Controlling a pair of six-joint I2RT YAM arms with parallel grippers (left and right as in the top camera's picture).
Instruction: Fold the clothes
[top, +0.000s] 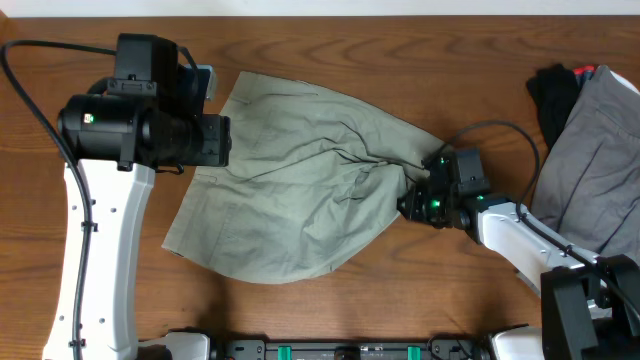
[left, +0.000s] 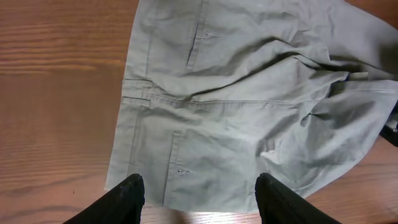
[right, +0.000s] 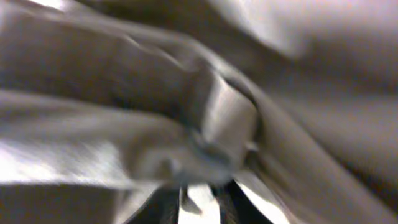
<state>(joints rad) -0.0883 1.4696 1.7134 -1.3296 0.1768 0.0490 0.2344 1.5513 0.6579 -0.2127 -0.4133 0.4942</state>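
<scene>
Right gripper closing on bunched shorts (right: 205, 118) fabric, jaws narrow. Shorts rumpled at centre of table (top: 330, 310). Left gripper (left: 200, 198) wide, empty, above waistband (left: 127, 124) end. Step: flattening; next likely needs rightward tug before folding.

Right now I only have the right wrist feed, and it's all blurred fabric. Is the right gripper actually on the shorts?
Observer: Yes. Overhead, the right gripper is closing on the bunched right end of the shorts.
Operator: And the left arm?
Observer: The left gripper hovers open over the waistband end and holds nothing.
Operator: Anything else close by?
Observer: A grey garment and a black cloth lie at the far right, apart from the shorts.
</scene>
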